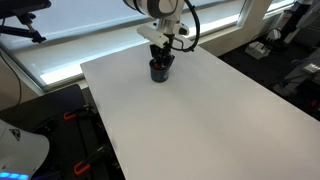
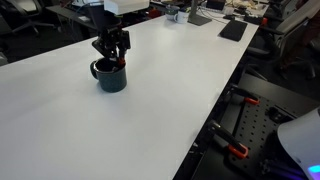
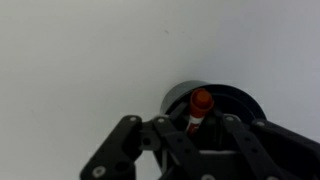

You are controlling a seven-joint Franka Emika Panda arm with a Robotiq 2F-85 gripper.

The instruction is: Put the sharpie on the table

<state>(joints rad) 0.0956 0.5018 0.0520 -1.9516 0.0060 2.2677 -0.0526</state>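
The gripper [image 2: 112,57] is held over the cup [image 2: 111,78] on the surface [image 2: 190,100], sharpie [image 3: 199,108] is seen between its jaws, whether it's actually clamped can't be told

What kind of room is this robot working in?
Probably an office or a lab. There is a large plain white rectangular table, what looks like a long bright window behind it, and black equipment with orange parts beside the table.
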